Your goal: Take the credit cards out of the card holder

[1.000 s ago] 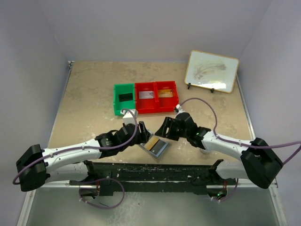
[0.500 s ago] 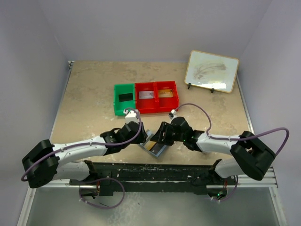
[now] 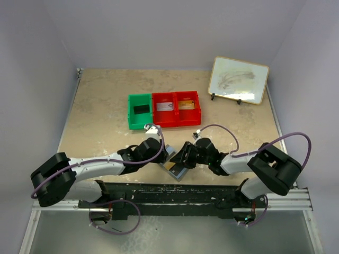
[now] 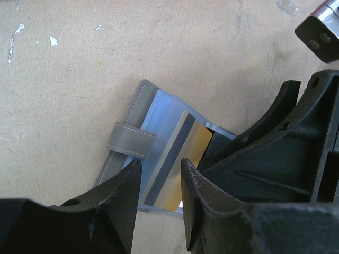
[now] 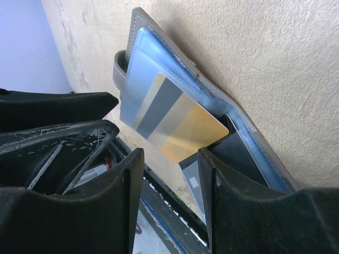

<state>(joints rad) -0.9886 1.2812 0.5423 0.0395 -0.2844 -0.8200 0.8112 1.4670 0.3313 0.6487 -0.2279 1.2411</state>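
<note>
As left gripper (image 4: 160,161) and right gripper (image 5: 170,153) gape (narrowly) over the card holder (image 4: 135,106), fingers (image 4: 119,201) partly hide the credit card (image 4: 196,143).

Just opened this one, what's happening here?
The left hand and the right hand hover from opposite sides over the open card holder, on the table close to its near edge. Their jaws stand apart around a gold card with a dark stripe, partly tucked in a clear sleeve. Neither seems to grip it yet. The red bins behind already hold what look like cards.
</note>
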